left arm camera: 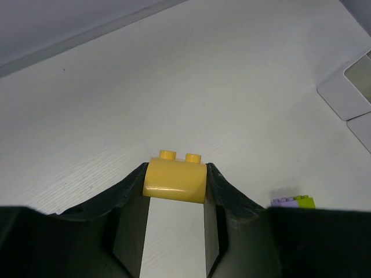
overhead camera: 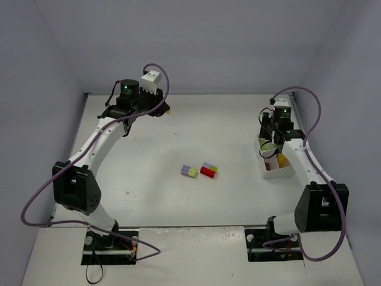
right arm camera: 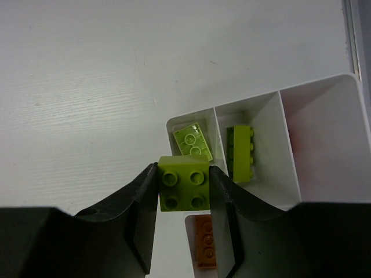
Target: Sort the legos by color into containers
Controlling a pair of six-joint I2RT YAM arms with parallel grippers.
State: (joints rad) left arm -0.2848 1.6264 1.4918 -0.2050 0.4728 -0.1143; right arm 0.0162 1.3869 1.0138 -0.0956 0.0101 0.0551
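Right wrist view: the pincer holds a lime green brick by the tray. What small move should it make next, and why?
Probably ease the right pincer slightly forward before opening. The held brick seems to hang over a wall of the tray, between the compartment with a loose green brick and the one with an orange brick; released here, it might land wrongly.

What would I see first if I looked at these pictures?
Each arm pinches a brick: the left end effector holds a yellow brick above the table, and the right end effector holds a green brick by the corner of the white tray. A few more bricks lie together mid-table.
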